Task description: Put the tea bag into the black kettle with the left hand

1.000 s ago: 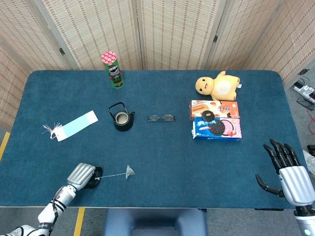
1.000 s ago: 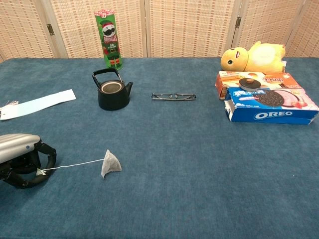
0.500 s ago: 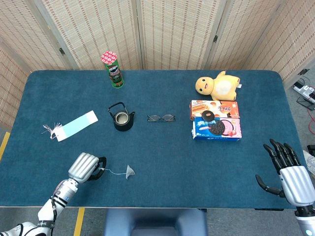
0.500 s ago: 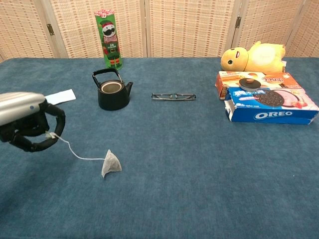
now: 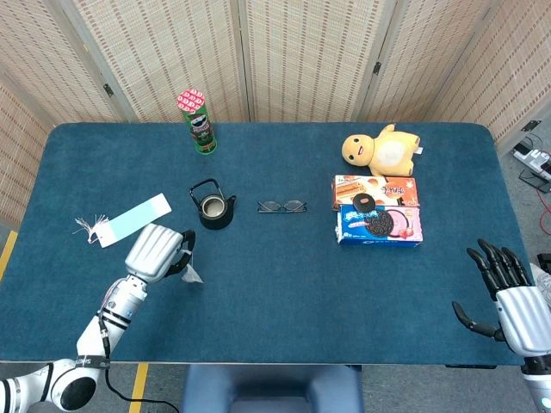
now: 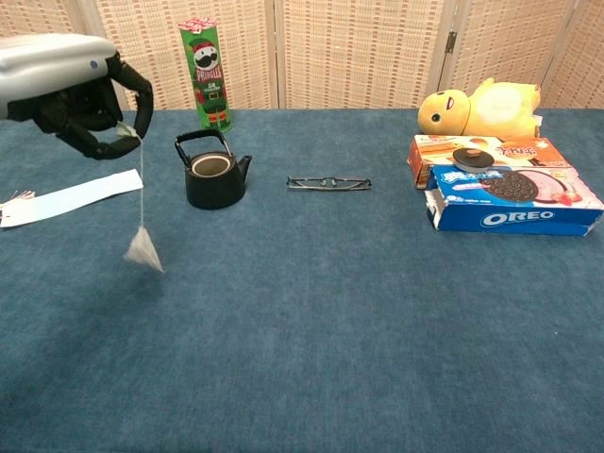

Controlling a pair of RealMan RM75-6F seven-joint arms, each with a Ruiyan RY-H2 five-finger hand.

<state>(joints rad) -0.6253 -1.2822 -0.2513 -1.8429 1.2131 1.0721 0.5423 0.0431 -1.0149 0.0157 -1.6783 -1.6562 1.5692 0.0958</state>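
My left hand is raised above the table's front left and pinches the string of the tea bag. The bag dangles free in the air below the hand, off the cloth. The black kettle stands open-topped, with no lid, behind and to the right of the hanging bag. My right hand is held above the table's front right corner with its fingers spread and nothing in it; the chest view does not show it.
A green Pringles can stands behind the kettle. A pale blue bookmark lies at the left. Glasses lie right of the kettle. Snack boxes, one bearing a small black lid, and a yellow plush toy sit at the right.
My left hand has risen and moved toward the kettle, lifting the tea bag off the cloth by its string. The right hand has barely shifted.
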